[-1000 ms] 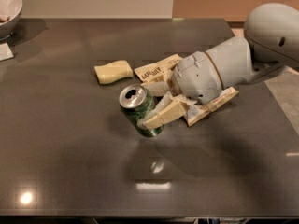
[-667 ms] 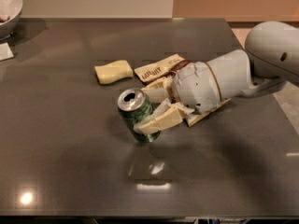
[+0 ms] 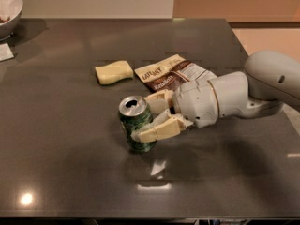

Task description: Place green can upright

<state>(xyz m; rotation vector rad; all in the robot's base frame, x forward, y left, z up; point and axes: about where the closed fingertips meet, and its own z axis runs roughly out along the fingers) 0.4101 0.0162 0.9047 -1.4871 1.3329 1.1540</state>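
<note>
The green can (image 3: 136,123) is dark green with pale swirls and a silver top with an opening. It stands near upright, tilted slightly, at the middle of the dark table (image 3: 70,163); whether its base touches the table I cannot tell. My gripper (image 3: 146,117) reaches in from the right. Its two cream fingers (image 3: 159,130) are closed around the can's right side, one behind and one in front.
A brown-and-white snack bag (image 3: 171,74) lies just behind the gripper. A yellow sponge (image 3: 114,72) lies to its left. A white bowl (image 3: 7,8) stands at the far left corner, with a white paper (image 3: 5,52) below it. The table's right edge is near my arm.
The gripper with the can has shifted slightly toward the front, and the arm has lowered and stretched out more level. The can stays held and stands a little more upright.
</note>
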